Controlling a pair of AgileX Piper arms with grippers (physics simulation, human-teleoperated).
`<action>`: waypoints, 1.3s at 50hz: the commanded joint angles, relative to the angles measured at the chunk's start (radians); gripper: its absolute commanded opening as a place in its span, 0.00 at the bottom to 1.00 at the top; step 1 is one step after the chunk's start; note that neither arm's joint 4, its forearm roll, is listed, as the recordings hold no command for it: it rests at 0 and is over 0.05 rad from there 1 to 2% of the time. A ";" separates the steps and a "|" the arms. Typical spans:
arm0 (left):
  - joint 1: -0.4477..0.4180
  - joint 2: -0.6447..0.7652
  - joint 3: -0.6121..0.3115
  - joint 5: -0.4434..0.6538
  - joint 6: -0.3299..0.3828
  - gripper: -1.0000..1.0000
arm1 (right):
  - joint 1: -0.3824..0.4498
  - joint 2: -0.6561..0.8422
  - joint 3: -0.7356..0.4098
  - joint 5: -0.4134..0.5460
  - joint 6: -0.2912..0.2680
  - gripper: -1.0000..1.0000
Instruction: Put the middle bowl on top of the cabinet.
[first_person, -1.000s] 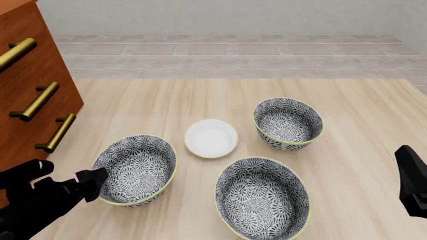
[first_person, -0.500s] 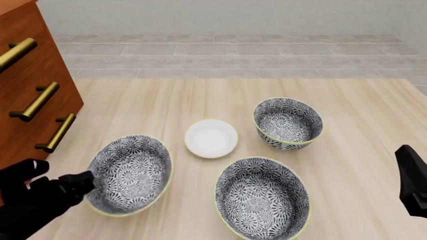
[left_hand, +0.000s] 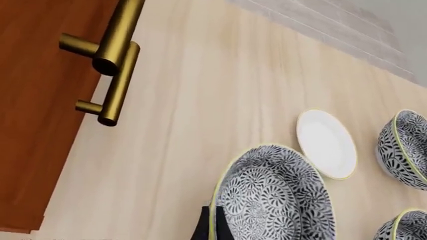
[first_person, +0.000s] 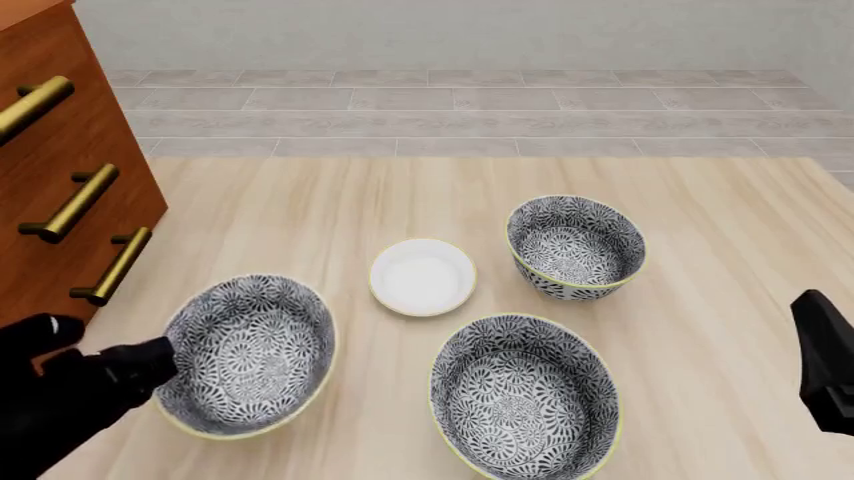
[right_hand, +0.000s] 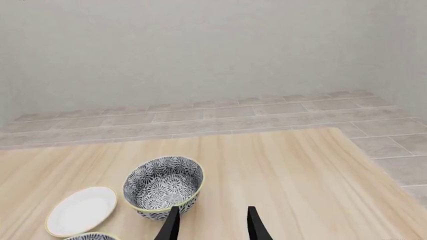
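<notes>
the left hand (first_person: 158, 362) is pinching the near-left rim of a patterned bowl (first_person: 248, 355), fingers closed on the thin wall, one finger (left_hand: 203, 226) showing outside the rim in the left wrist view. the bowl is tipping, its mouth leaning away from the hand, and i judge that is because only one edge is being gripped, so its weight is hanging off the pinch. it is sitting at about 8 o'clock from the white saucer (first_person: 422, 276), low by the desk (first_person: 400, 190); whether its base is touching i cannot tell.

the cabinet (first_person: 60, 170) is rising at 10 o'clock, brass handles (first_person: 70, 203) facing the bowls, close beside the gripped bowl, so the climb to its top looks short but steep.

the other two bowls, one at 5 o'clock (first_person: 526, 393) and one at 2 o'clock (first_person: 575, 245) from the saucer, are resting upright. the right hand (right_hand: 211, 224) is hanging empty and parted at the right edge, well apart, likely parked to keep out of the way.
</notes>
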 joint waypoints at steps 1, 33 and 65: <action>-0.026 0.197 -0.003 -0.099 -0.055 0.00 | -0.004 -0.001 0.001 0.000 0.008 1.00; -0.007 0.033 -0.221 0.298 -0.079 0.00 | -0.005 -0.001 0.002 0.002 0.004 1.00; 0.092 -0.077 -0.510 0.598 -0.074 0.00 | -0.001 0.000 0.001 0.001 -0.013 1.00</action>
